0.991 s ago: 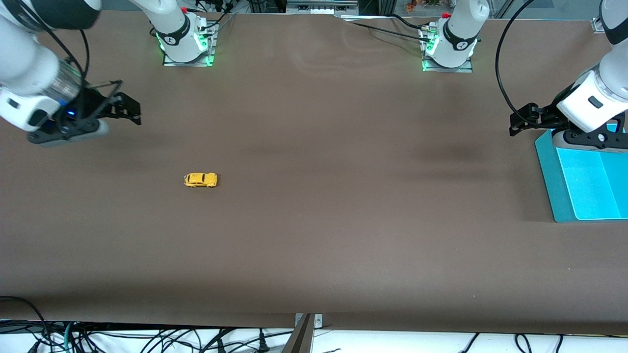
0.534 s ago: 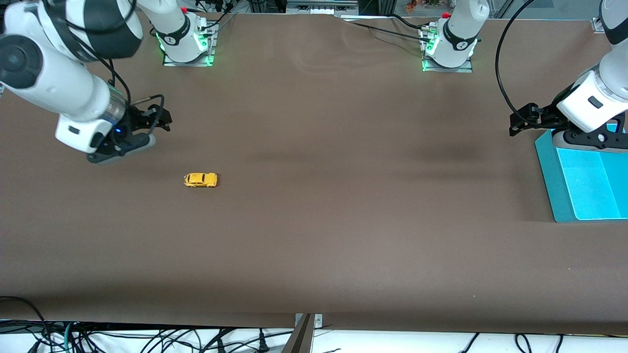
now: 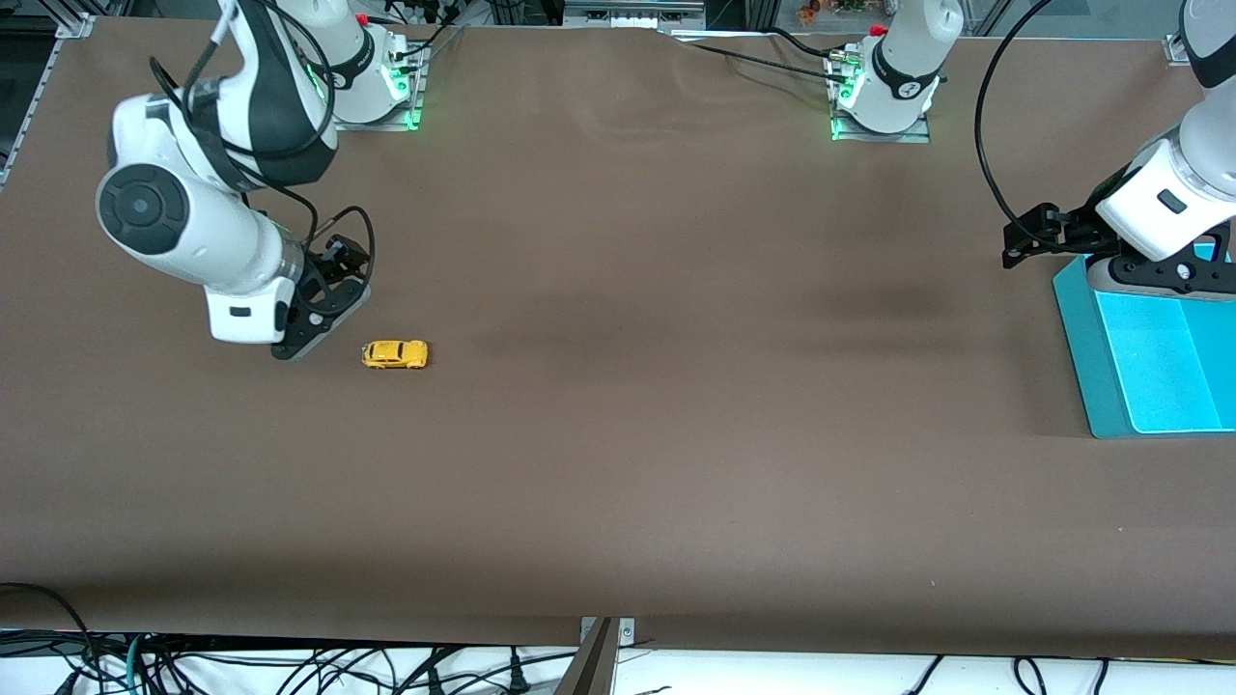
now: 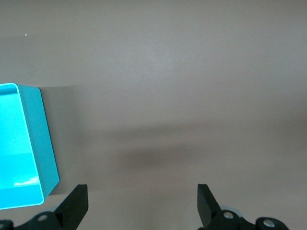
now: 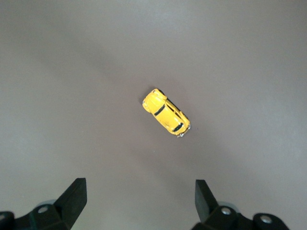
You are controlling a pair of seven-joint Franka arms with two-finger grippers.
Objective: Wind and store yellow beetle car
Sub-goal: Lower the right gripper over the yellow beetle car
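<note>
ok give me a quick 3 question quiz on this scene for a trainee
1. True or false: the yellow beetle car is already in the blue bin.
2. Which end effector is close to the car? A) left end effector B) right end effector
3. Fill in: the left end effector hangs over the bin's ____ nearest the table's middle.

Key: 1 false, it sits on the table. 2 B. 3 edge.

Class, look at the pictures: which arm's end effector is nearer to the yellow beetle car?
The right end effector, open, hangs close beside the yellow beetle car. The left end effector, open, waits by the blue bin.
</note>
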